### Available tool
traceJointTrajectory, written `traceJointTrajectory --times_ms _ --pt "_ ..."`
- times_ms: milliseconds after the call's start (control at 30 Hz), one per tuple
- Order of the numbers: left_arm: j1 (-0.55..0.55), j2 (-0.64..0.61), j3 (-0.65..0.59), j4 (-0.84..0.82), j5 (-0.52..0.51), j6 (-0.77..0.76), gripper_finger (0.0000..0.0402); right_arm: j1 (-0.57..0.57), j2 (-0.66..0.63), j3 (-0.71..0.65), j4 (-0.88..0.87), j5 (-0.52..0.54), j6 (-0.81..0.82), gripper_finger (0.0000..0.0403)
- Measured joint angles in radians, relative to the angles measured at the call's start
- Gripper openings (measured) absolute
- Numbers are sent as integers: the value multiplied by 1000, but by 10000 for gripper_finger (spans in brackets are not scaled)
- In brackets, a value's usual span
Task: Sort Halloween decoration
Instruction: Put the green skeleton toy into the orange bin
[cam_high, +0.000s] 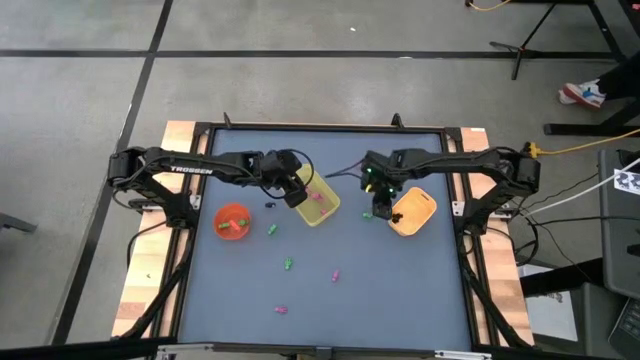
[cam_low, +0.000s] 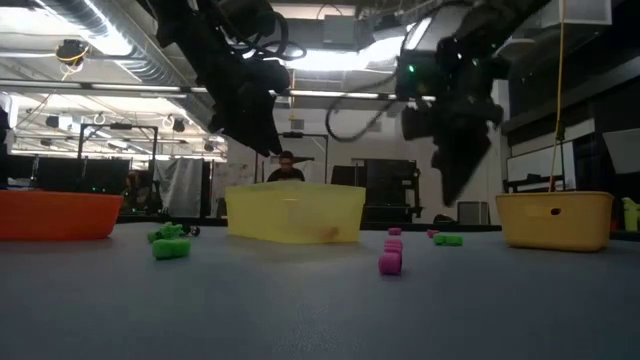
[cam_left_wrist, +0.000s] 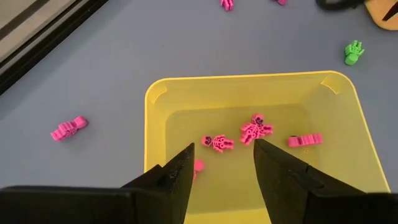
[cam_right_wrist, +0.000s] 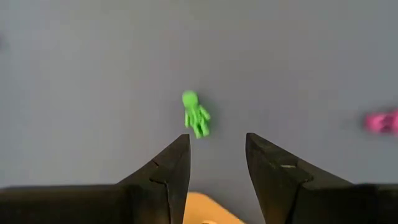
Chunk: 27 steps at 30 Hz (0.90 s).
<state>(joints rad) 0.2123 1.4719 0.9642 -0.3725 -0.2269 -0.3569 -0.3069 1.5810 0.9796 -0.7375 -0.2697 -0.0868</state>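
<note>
Desk: blue surface inside a black frame; the 6 o'clock half lies mostly bare around a few scattered pieces.
Left tool: fingers spread, holding nothing, above the yellow tray near desk centre.
Tray contents: pink skeleton trinkets inside.
Loose trinkets: green figure just ahead of the right tool, whose fingers are parted and hold nothing, at 3 o'clock by the orange bowl.
Red bowl contents: green trinkets and a pink piece.
Writing: "TROSSEN" on the left arm.

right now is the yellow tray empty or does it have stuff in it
Not empty: the yellow tray holds several pink trinkets, seen in the left wrist view.
</note>
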Motion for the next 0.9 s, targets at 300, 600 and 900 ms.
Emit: traceJointTrajectory --times_ms 300,600,900 --pt "0 0 0 0 0 -1 151 0 0 -124 215 -14 -45 154" --pt "0 0 0 0 0 -1 150 65 0 -152 285 -52 -106 154" --pt "0 0 0 1 0 -2 150 184 13 -153 323 212 -104 154"
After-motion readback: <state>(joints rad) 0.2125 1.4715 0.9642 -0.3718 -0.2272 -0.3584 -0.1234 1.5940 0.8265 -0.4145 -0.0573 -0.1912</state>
